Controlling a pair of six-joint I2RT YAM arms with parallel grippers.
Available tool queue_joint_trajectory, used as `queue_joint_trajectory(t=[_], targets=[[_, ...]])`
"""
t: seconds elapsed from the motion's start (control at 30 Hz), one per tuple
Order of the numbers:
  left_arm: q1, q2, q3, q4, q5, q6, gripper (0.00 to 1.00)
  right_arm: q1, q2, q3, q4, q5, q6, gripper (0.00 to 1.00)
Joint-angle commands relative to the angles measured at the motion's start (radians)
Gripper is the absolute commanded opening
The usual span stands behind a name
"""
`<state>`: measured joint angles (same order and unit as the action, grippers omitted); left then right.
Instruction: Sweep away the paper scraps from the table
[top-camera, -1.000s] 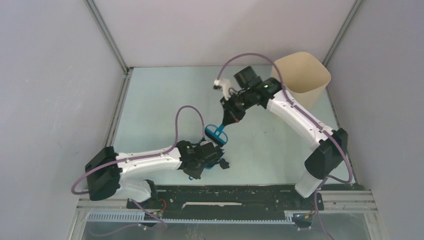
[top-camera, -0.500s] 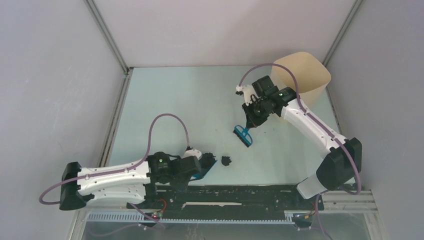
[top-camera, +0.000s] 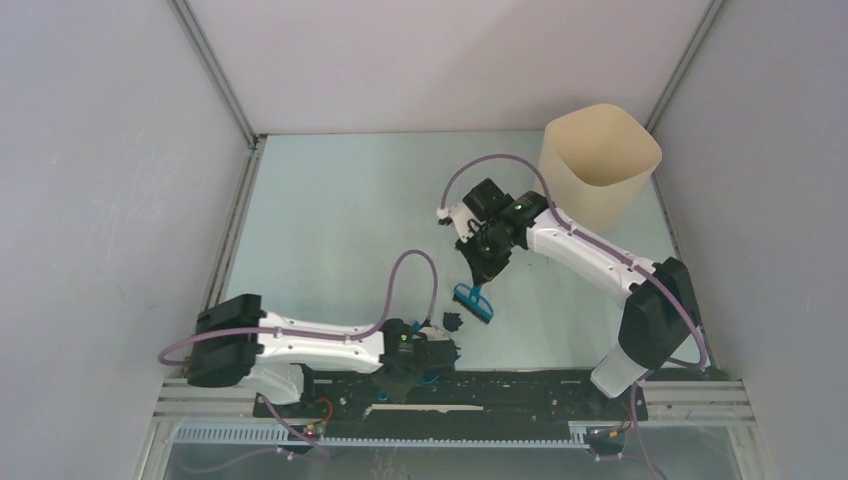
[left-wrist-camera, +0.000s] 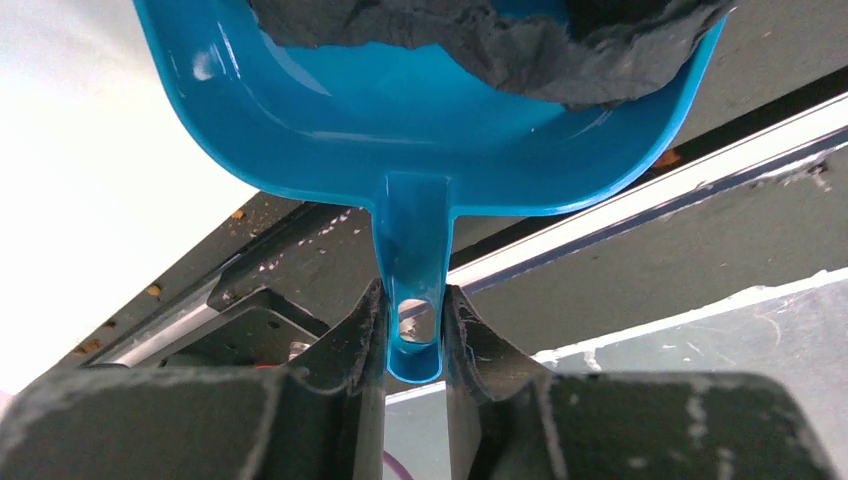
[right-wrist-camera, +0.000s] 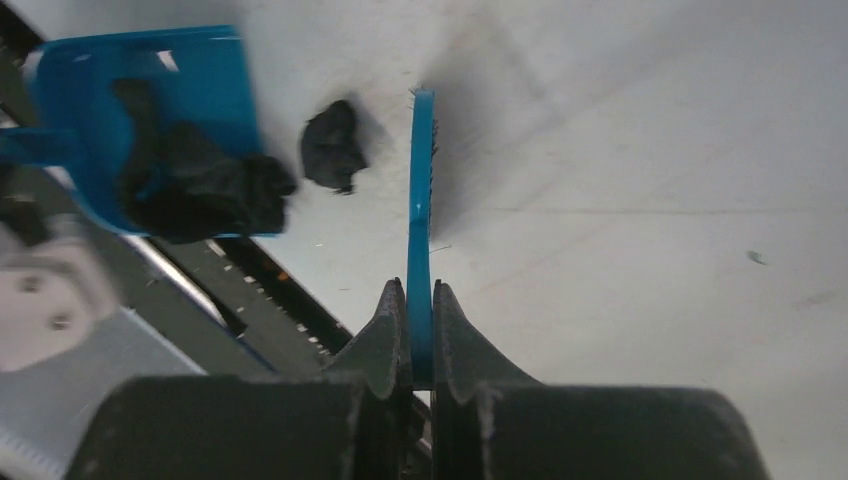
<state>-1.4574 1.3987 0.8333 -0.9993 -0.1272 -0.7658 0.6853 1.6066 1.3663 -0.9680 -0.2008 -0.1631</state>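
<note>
My left gripper (left-wrist-camera: 415, 305) is shut on the handle of the blue dustpan (left-wrist-camera: 420, 140), which holds dark crumpled paper scraps (left-wrist-camera: 500, 40). In the top view this gripper (top-camera: 432, 352) sits low at the table's near edge. My right gripper (right-wrist-camera: 421, 297) is shut on the thin blue handle of the hand brush (right-wrist-camera: 422, 200). The brush head (top-camera: 472, 302) rests on the table (top-camera: 330, 220), just right of a loose dark paper scrap (top-camera: 452, 321). From the right wrist that scrap (right-wrist-camera: 332, 147) lies between the brush and the mouth of the dustpan (right-wrist-camera: 215, 70).
A tall beige bin (top-camera: 598, 160) stands at the back right corner. A black rail (top-camera: 520, 385) with the arm bases runs along the near edge, right behind the dustpan. Metal rails and grey walls border the table left and right.
The right arm swung the brush left and nearer, down beside the dark scrap. The left arm shifted the dustpan right along the near edge.
</note>
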Motion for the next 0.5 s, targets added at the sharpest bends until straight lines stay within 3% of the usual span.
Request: queue_joint_trajectory(t=[0.0, 0.1, 0.23, 0.47], targets=[[-0.003, 0.105, 0.105, 0.027, -0.011, 0.075, 0.00, 0.052, 0.016, -0.018, -0.004, -0.186, 0.021, 0.00], [-0.001, 0.148, 0.143, 0.047, -0.025, 0.098, 0.00, 0.060, 0.006, -0.020, -0.024, -0.394, 0.018, 0.00], [-0.001, 0.166, 0.158, 0.083, -0.072, 0.101, 0.00, -0.018, -0.059, -0.019, -0.029, -0.534, 0.028, 0.00], [-0.029, 0.103, 0.132, 0.203, -0.236, 0.117, 0.00, -0.213, -0.258, -0.016, -0.017, -0.279, -0.015, 0.00]])
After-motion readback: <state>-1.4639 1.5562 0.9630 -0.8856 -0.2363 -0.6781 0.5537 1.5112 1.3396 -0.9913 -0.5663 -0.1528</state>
